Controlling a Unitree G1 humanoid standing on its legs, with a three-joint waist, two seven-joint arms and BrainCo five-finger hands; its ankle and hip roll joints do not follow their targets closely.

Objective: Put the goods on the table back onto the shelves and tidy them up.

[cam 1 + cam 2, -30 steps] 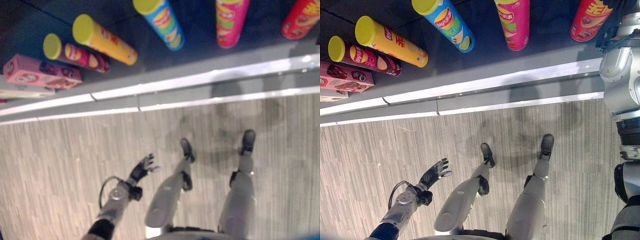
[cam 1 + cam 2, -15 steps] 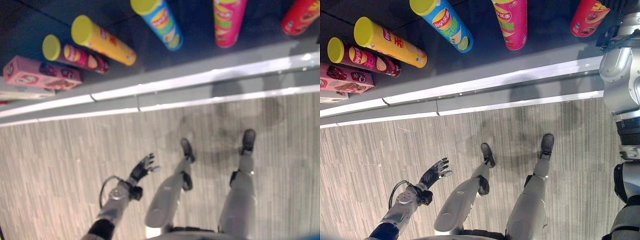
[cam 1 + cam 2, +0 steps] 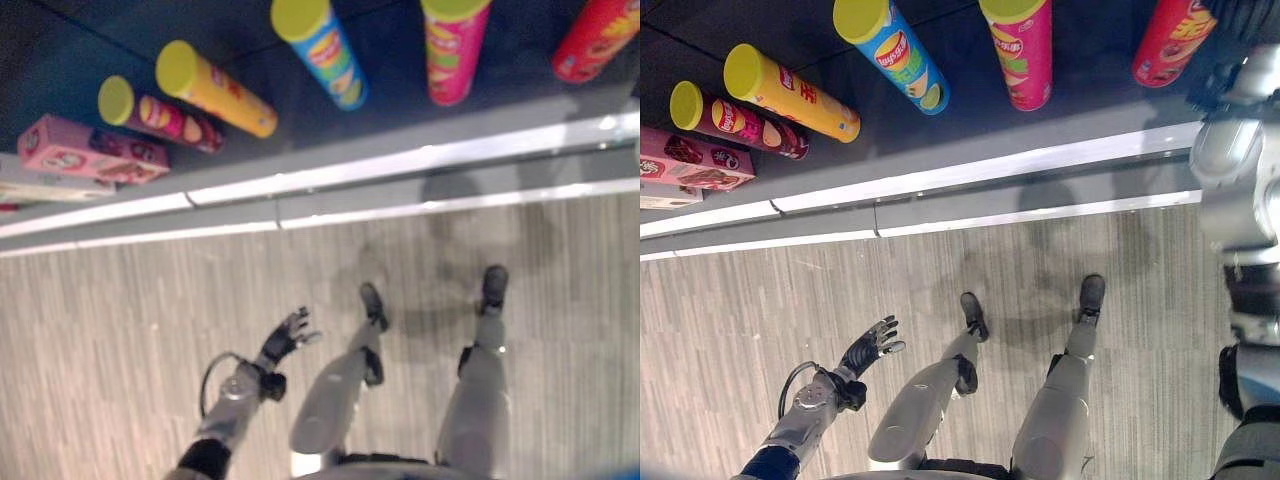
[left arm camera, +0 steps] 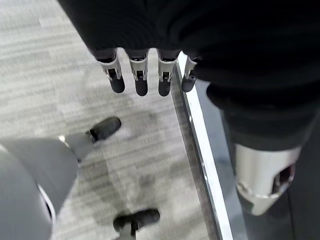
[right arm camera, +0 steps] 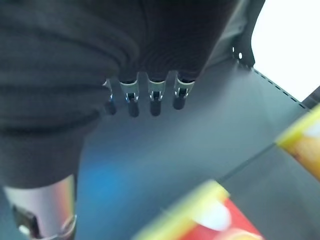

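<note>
Hovering over the red can [image 5: 220, 222] on the shelf, the right hand [image 5: 150, 95] keeps straight, empty fingers. Best bet: draw back from the can, which already stands upright. The left hand [image 3: 868, 347] hangs spread above the floor.

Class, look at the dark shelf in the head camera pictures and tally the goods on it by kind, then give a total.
Tall round crisp cans: 5 (yellow, maroon, blue, pink, red)
Flat pink cardboard boxes: 1
Pale flat packs, mostly hidden under the pink box: 1
Total: 7
</note>
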